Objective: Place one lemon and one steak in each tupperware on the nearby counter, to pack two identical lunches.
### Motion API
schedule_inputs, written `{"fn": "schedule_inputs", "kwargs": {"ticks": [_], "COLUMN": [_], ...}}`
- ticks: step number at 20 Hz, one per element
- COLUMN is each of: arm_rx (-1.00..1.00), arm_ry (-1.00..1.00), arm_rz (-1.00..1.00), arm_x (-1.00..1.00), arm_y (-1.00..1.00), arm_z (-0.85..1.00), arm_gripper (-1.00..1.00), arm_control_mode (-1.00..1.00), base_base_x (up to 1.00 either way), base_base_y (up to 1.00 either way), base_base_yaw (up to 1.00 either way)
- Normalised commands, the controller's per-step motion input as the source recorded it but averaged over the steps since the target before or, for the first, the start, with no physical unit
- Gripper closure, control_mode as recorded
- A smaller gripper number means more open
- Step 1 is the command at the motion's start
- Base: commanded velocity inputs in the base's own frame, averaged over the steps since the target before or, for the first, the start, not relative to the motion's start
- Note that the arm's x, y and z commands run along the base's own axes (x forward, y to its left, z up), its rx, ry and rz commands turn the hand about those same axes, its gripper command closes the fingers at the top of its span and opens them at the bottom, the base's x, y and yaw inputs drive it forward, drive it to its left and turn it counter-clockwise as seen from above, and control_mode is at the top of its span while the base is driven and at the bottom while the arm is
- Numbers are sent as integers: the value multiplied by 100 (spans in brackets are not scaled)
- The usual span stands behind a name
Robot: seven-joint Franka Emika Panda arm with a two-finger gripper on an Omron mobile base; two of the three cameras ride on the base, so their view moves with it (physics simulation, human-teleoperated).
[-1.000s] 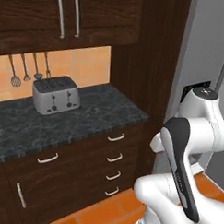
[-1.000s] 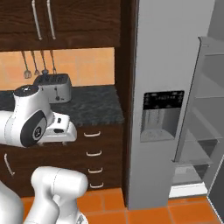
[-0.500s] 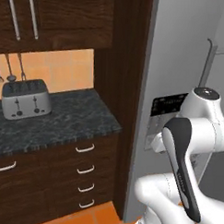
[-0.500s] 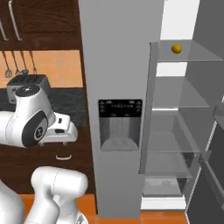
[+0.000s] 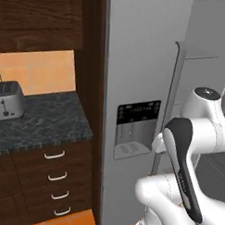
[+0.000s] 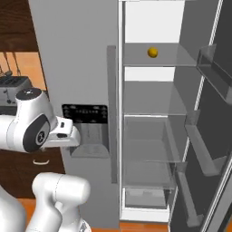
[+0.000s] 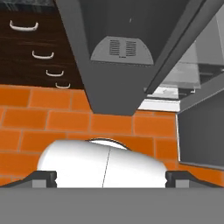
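Lemon (image 6: 153,52) is the one task item we can find: a small yellow ball lying alone on the top glass shelf (image 6: 158,59) of the open fridge (image 6: 154,136), toward the middle of that shelf and about midway between its back and front edges. The shelves below it are clear glass, and the fridge door (image 6: 213,127) stands swung out at the right with its racks facing in.

We see the counter (image 5: 39,123) at the left of the left base view, its dark speckled top ending at a corner just beside the tall wooden panel that meets the grey fridge. A silver toaster (image 5: 7,99) sits at the counter's far left edge, against the orange wall. Drawers with curved silver handles (image 5: 54,154) run down beneath the counter's right end.

Our gripper (image 7: 111,175) points down at the orange tiled floor (image 7: 52,127), in front of the fridge's base. Its two dark fingertips (image 7: 43,177) stand far apart at the bottom corners of the hand view, spread wide with nothing between them.
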Motion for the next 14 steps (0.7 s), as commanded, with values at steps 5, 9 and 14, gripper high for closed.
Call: {"fn": "schedule_inputs", "kwargs": {"ticks": [5, 9, 14], "arm_rx": [0, 0, 0], "arm_ry": [0, 0, 0], "arm_rz": [0, 0, 0], "arm_x": [0, 0, 0], "arm_y": [0, 0, 0], "arm_z": [0, 0, 0], "arm_gripper": [-100, -100, -100], "arm_control_mode": [100, 100, 100], "base_base_x": [62, 32, 8], "base_base_y": [-12, -44, -77], "base_base_yaw": [2, 1, 0]}}
